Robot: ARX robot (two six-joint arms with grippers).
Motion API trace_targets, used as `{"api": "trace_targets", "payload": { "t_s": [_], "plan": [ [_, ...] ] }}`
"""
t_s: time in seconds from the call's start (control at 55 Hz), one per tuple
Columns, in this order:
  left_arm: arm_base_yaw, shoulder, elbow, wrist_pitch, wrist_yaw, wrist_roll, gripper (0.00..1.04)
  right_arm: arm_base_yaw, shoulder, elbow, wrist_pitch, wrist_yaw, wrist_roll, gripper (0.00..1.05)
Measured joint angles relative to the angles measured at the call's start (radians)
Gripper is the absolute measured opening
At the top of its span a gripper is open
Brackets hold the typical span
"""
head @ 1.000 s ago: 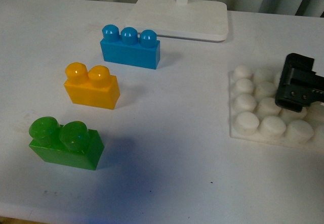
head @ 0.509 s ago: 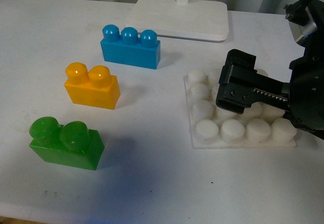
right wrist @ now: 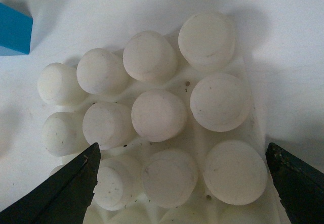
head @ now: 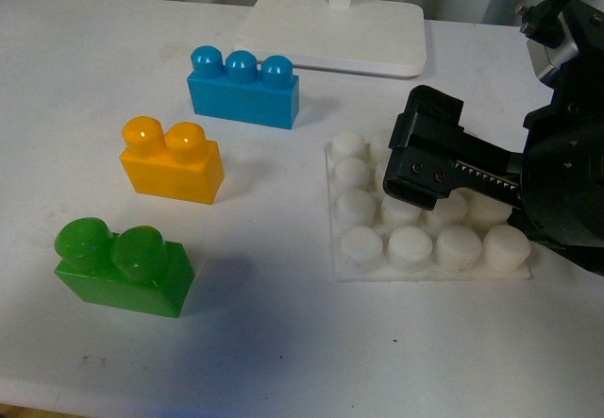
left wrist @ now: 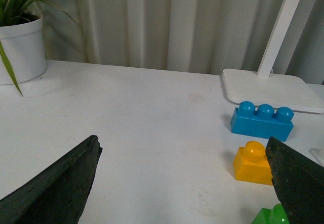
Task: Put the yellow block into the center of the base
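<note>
Shift since earlier: base (head: 415, 220) slid leftward across the worktop (head: 283, 342) together with the right gripper (head: 415, 158); now much nearer the bricks than at first.
Right fingers: spread wide, either side of the stud grid in the wrist view, holding nothing; whether touching the plate cannot be told.
Left fingers: parted and empty, left gripper (left wrist: 182, 178) hovering well back from the bricks.
Yellow block (head: 171, 160): untouched on the worktop, well to the left of the right fingers, between the blue brick (head: 243, 88) and the green brick (head: 123, 265).
Step in hand: apparently positioning the base; block not yet picked up.
Next move: probably a left-gripper grasp across the yellow block's sides, then a lift and press onto the middle studs.
Open room: bare worktop between block and base, a clear lane for carrying.
Edges: lamp stand (head: 330, 31) beyond the base; front worktop edge close in front of the green brick.
</note>
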Motion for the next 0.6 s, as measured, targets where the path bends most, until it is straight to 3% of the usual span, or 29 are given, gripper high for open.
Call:
{"api": "trace_targets", "payload": {
  "t_s": [0.6],
  "plan": [
    [0.0,0.0,0.0,0.0,0.0,0.0,0.98,-0.007,-0.04,-0.019,-0.015,-0.063,0.037,0.96]
  ]
}}
